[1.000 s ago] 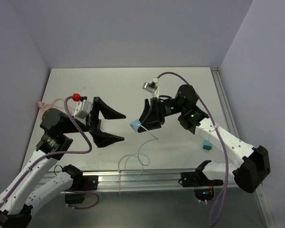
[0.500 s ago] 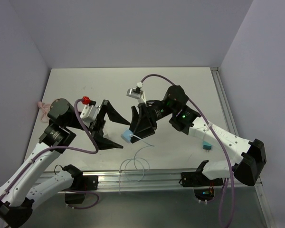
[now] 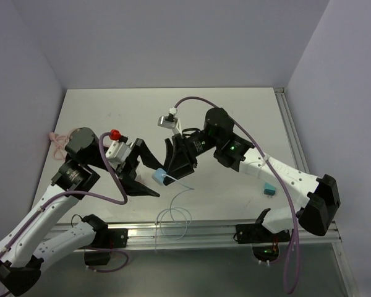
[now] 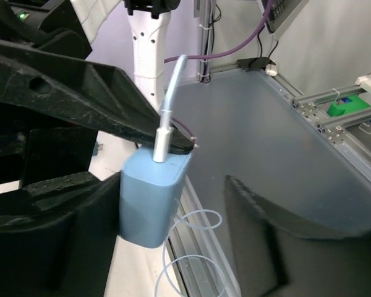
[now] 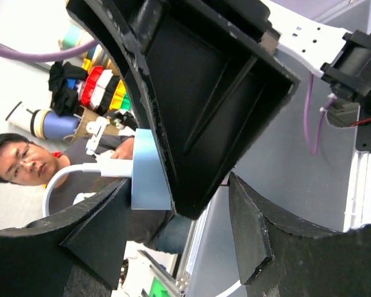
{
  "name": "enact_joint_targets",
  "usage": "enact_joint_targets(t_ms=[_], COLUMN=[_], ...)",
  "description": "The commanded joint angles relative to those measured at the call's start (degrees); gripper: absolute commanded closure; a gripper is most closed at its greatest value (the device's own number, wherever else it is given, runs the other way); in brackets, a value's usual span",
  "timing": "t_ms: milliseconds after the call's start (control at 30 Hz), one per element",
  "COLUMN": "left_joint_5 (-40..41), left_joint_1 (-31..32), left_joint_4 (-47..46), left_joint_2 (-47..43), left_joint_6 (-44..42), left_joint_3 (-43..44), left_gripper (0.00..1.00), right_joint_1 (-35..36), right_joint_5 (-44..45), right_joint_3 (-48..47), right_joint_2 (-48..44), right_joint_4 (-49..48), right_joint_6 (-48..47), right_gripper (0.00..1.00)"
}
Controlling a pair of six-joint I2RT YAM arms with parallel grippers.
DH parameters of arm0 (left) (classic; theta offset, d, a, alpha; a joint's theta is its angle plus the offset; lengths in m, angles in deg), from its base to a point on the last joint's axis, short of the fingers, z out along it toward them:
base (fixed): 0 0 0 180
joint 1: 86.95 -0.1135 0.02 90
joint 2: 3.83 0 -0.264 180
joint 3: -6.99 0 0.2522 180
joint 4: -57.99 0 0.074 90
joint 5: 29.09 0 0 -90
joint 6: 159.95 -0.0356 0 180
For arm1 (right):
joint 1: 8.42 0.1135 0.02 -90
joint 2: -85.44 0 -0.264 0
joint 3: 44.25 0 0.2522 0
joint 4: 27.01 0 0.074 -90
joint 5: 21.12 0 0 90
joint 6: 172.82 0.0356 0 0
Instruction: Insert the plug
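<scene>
A light blue block (image 3: pixel 159 177) hangs above the table's near middle, with my right gripper (image 3: pixel 167 172) shut on it. The plug (image 4: pixel 162 141), a small pale head, stands in the block's (image 4: pixel 151 198) end face. Its thin whitish wire (image 3: pixel 174 216) drops in loops to the table. My left gripper (image 3: pixel 153 179) reaches in from the left, its jaws open on either side of the block. In the left wrist view one finger (image 4: pixel 55 229) touches the block and the other (image 4: pixel 278 241) stands well apart. The right wrist view shows the block (image 5: pixel 149 170) and plug (image 5: pixel 114 167) partly hidden behind a left finger (image 5: pixel 204 117).
A small teal piece (image 3: pixel 269 190) lies on the table near the right arm. A pink cord (image 3: pixel 58 137) sits at the table's left edge. A metal rail (image 3: pixel 191 232) runs along the near edge, between the arm bases.
The right gripper has carried the blue block left and toward the near edge. The left gripper has swung in to meet it and its jaws have narrowed around the block.
</scene>
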Motion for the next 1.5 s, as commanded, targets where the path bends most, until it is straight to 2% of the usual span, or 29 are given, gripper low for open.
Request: enact_joint_targets(t_ms=[0, 33, 100, 133, 200, 267, 300, 333, 367, 400, 433, 467, 500, 533, 567, 600, 633, 700, 733, 867, 933, 1133, 1233, 1467], left_joint_5=[1.93, 2.63, 2.81, 2.73, 2.46, 5.69, 7.54, 10.78, 13.42, 19.28, 22.47, 25.11, 31.4, 34.25, 39.06, 39.11, 43.55, 46.48, 49.19, 54.04, 55.46, 54.85, 53.62, 47.47], left_joint_1=[0.46, 0.55, 0.64, 0.64, 0.72, 0.72, 0.81, 0.72, 0.72, 0.81, 0.81, 0.72, 0.72, 0.81, 0.81, 0.72, 0.81, 0.81, 0.81, 0.9, 0.9, 0.9, 0.9, 0.81], left_joint_4=[-1.52, -1.18, -0.04, 2.49, 4.79, 5.59, 5.5, 5.33, 5.76, 6.29, 5.95, 4.99, 3.84, 2.09, -0.45, -1.95, -2.58, -2.5, -2.41, -2.5, 2.13, 4.1, 3.83, 5.59], left_joint_2=[-0.06, 0.11, 0.64, 0.9, 1.43, 1.17, 0.47, -0.14, -0.76, -2.24, -3.13, -5.05, -6.12, -7.34, -9.27, -10.07, -10.6, -10.96, -10.87, -10.09, -8.42, -6.04, -5.69, -3.93], left_joint_6=[1.01, 1.02, 0.32, -0.3, -2.66, -2.15, -1.71, -1.36, -1.44, -2.14, -1.8, -1.88, -1.54, -0.92, -1.09, -1.01, -1.09, -2.23, -2.32, -3.2, -4.34, -5.49, -5.23, -6.36], left_joint_3=[1.93, 2.11, 2.63, 3.42, 4.3, 4.48, 4.39, 3.87, 3.6, 3.51, 2.64, 2.11, 1.5, -0.51, -2.27, -2.29, -3.51, -3.78, -3.78, -3.7, -1.08, -0.26, -0.36, 0.79], left_gripper=[0.37, 0.49, 0.59, 0.76, 0.99, 0.99, 0.99, 0.99, 0.99, 0.99, 0.99, 0.99, 0.99, 0.99, 0.99, 0.99, 0.99, 0.99, 0.99, 0.99, 0.99, 0.99, 0.99, 0.99], right_joint_1=[0.59, 0.6, 0.68, 0.6, 0.68, 0.6, 0.51, 0.42, -0.71, -1.68, -2.91, -5.88, -7.21, -8.27, -9.15, -9.16, -9.07, -8.9, -8.98, -8.81, -7.33, -1.26, 1.82, 7.71], right_joint_5=[-0.4, -0.66, -0.66, -0.75, -0.84, -0.58, 0.03, 1.0, 5.62, 9.32, 14.75, 24.9, 31.0, 36.11, 46.26, 51.06, 55.54, 66.34, 68.83, 70.89, 70.18, 65.44, 62.97, 68.24], right_joint_3=[-2.94, -2.76, -2.93, -3.11, -3.55, -4.16, -5.29, -6.35, -7.4, -9.16, -9.96, -10.49, -11.19, -11.8, -13.64, -14.7, -15.67, -19.0, -20.15, -28.83, -31.31, -36.24, -35.89, -45.01], right_joint_2=[-0.2, -0.11, -0.2, -0.29, -0.29, -0.38, -0.64, -0.99, -1.43, -2.04, -3.35, -3.89, -4.5, -5.2, -5.56, -5.56, -5.91, -6.0, -6.09, -5.74, -6.09, -5.65, -2.94, 7.26], right_joint_4=[-0.56, -2.75, -2.95, -2.6, -0.93, 1.78, 8.41, 13.7, 19.41, 30.78, 36.2, 40.52, 47.26, 50.37, 55.45, 57.68, 59.61, 64.52, 65.86, 70.44, 70.53, 66.23, 63.41, 65.95], right_joint_6=[-0.57, 0.04, 0.32, 0.05, -1.09, -4.14, -6.26, -9.41, -16.14, -19.17, -21.55, -23.92, -24.38, -24.91, -25.78, -25.96, -25.79, -24.56, -24.56, -23.95, -23.33, -19.38, -18.58, -22.09], right_gripper=[1.0, 1.0, 1.0, 1.0, 0.97, 0.68, 0.55, 0.37, 0.3, 0.26, 0.2, 0.19, 0.18, 0.18, 0.18, 0.18, 0.18, 0.17, 0.17, 0.21, 0.25, 0.35, 0.36, 0.3])
